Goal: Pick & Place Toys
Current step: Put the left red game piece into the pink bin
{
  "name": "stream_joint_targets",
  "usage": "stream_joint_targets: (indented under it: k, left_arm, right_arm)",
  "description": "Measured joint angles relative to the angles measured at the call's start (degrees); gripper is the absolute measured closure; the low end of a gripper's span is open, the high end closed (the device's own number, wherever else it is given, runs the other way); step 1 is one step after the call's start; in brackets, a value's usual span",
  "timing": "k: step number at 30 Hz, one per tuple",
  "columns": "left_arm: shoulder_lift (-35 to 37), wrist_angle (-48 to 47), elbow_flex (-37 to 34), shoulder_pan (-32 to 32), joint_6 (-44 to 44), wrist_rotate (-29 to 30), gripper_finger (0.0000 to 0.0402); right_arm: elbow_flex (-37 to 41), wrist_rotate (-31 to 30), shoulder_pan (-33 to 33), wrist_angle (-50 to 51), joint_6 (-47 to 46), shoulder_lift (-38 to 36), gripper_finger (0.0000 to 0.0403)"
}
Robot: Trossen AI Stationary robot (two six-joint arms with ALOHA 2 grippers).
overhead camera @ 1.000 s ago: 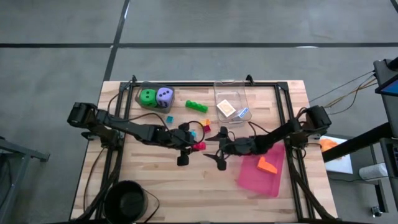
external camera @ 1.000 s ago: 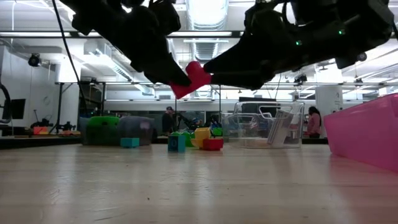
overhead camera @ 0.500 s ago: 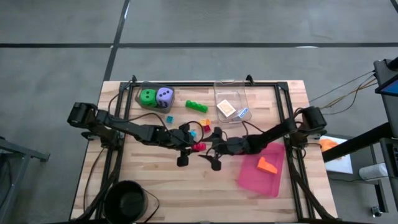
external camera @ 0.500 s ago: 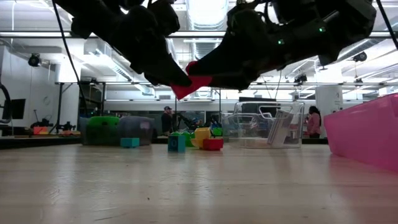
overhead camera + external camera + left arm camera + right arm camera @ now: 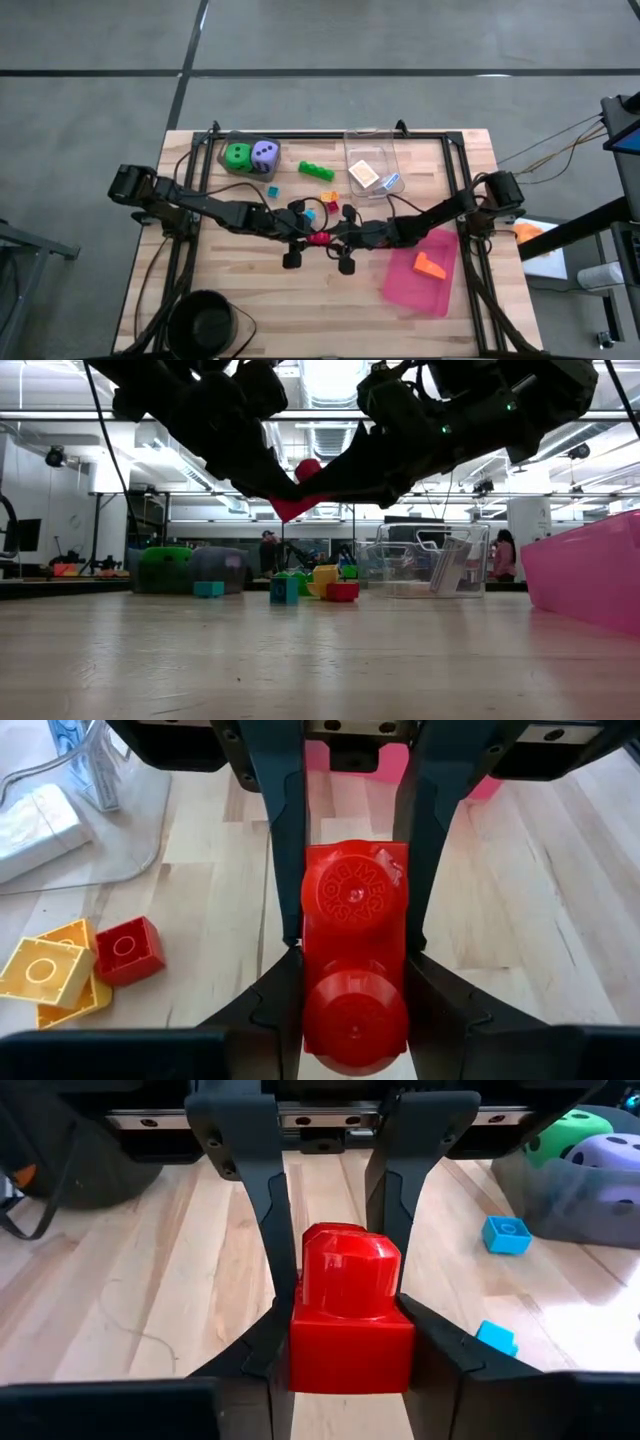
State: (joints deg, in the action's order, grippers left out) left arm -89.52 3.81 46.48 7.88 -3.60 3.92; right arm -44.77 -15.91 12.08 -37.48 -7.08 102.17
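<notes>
A red two-stud brick (image 5: 320,238) hangs in the air over the table's middle, between my two grippers; it also shows in the low view (image 5: 300,495). My left gripper (image 5: 308,238) comes at it from the table's left and is shut on it. My right gripper (image 5: 333,239) comes from the right, and its fingers close on the same brick. A green die (image 5: 238,155) and a purple die (image 5: 264,153) stand at the far left. A green brick (image 5: 316,170), a blue brick (image 5: 271,190) and yellow bricks (image 5: 45,970) lie on the table. My left gripper pinches the red brick's two long sides (image 5: 308,955) between its two fingers, at the end nearer this arm. The fingers come from the table's left, slanting down, and lie along the brick. The brick is lifted clear of the table, tilted. My right gripper has its two fingers against the same long sides (image 5: 296,1330), at the brick's other end. The fingers come from the table's right, slanting down, along the brick, tip to tip with the left fingers. The brick hangs clear of the table.
A clear plastic box (image 5: 371,150) at the far middle holds an orange-white packet (image 5: 363,174) and a blue-white packet (image 5: 391,181). A pink tray (image 5: 405,285) at the near right holds an orange brick (image 5: 430,265). A black round bin (image 5: 205,322) stands at the near left.
My right gripper has gone toward the table's left, up to the red brick that my left gripper holds in the air. Its fingers now stand along the brick's sides. The brick and my left gripper have kept their place.
</notes>
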Motion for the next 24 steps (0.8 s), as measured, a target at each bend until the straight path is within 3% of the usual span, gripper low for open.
stream_joint_targets:
  k: [9, 14, 17, 24]
  left_arm:
    - [0.2, -0.5, 0.0, 0.0, 1.3, 0.0, 0.0274]
    - [1.6, -1.4, -0.6, 0.0, 3.4, -0.6, 0.0170]
    - [3.4, 3.4, -3.1, 0.1, 4.8, -0.8, 0.0119]
    - [11.0, 25.0, -14.4, 0.0, 7.1, -0.5, 0.0090]
  right_arm:
    - [0.0, 0.7, 0.1, 0.3, 0.8, 0.0, 0.0279]
    - [0.2, 1.9, 0.5, 1.3, 2.0, -0.1, 0.0279]
    - [0.3, 2.4, 0.9, 1.0, 2.2, 0.1, 0.0279]
    - [0.5, 2.5, 1.5, -3.6, 3.0, 2.2, 0.0279]
